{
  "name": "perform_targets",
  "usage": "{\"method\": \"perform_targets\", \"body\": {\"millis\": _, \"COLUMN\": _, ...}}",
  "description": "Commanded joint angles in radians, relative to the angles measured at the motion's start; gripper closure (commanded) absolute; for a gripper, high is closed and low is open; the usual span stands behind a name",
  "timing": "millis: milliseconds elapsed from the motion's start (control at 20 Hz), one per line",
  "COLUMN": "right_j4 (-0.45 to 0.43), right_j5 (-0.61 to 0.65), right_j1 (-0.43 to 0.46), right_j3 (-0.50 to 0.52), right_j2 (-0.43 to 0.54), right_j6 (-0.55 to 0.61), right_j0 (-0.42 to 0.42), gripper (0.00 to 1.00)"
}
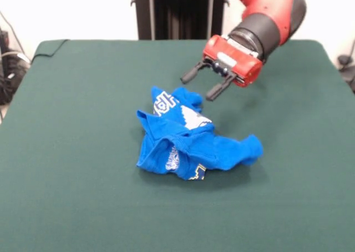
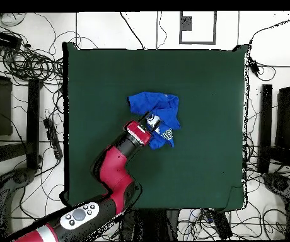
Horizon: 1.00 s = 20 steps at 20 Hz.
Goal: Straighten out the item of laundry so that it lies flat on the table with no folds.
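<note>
Clearly the T-shirt (image 1: 188,138) is nowhere near flat: it sits bunched and folded over itself around mid-table (image 1: 83,196). The gripper (image 1: 206,82) hovers at its one-o'clock edge in the front view, fingers apart and empty, apparently angled to pinch a raised fold and pull it outward.

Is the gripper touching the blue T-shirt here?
Apart. The front view shows the gripper with open jaws above the crumpled blue T-shirt, green table between them.
</note>
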Motion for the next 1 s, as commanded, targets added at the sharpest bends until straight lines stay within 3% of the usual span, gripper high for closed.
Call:
{"method": "perform_targets", "body": {"millis": 50, "right_j4": -0.061, "right_j5": 0.055, "right_j1": 0.153, "right_j3": -0.107, "right_j2": 0.066, "right_j6": -0.126, "right_j0": -0.089, "gripper": 0.0}}
{"method": "perform_targets", "body": {"millis": 250, "right_j4": -0.121, "right_j5": 0.02, "right_j1": 0.185, "right_j3": -0.167, "right_j2": 0.08, "right_j6": -0.043, "right_j0": -0.139, "gripper": 0.0}}
{"method": "perform_targets", "body": {"millis": 500, "right_j4": -0.116, "right_j5": 0.125, "right_j1": 0.164, "right_j3": -0.161, "right_j2": 0.091, "right_j6": -0.095, "right_j0": -0.15, "gripper": 0.0}}
{"method": "perform_targets", "body": {"millis": 650, "right_j4": -0.199, "right_j5": 0.165, "right_j1": 0.144, "right_j3": -0.172, "right_j2": 0.111, "right_j6": -0.055, "right_j0": -0.186, "gripper": 0.0}}
{"method": "perform_targets", "body": {"millis": 750, "right_j4": -0.234, "right_j5": 0.132, "right_j1": 0.142, "right_j3": -0.185, "right_j2": 0.128, "right_j6": -0.001, "right_j0": -0.204, "gripper": 0.0}}
{"method": "perform_targets", "body": {"millis": 850, "right_j4": -0.2, "right_j5": 0.022, "right_j1": 0.157, "right_j3": -0.189, "right_j2": 0.137, "right_j6": 0.078, "right_j0": -0.192, "gripper": 0.0}}
{"method": "perform_targets", "body": {"millis": 1000, "right_j4": -0.181, "right_j5": -0.046, "right_j1": 0.149, "right_j3": -0.186, "right_j2": 0.142, "right_j6": 0.131, "right_j0": -0.17, "gripper": 0.0}}
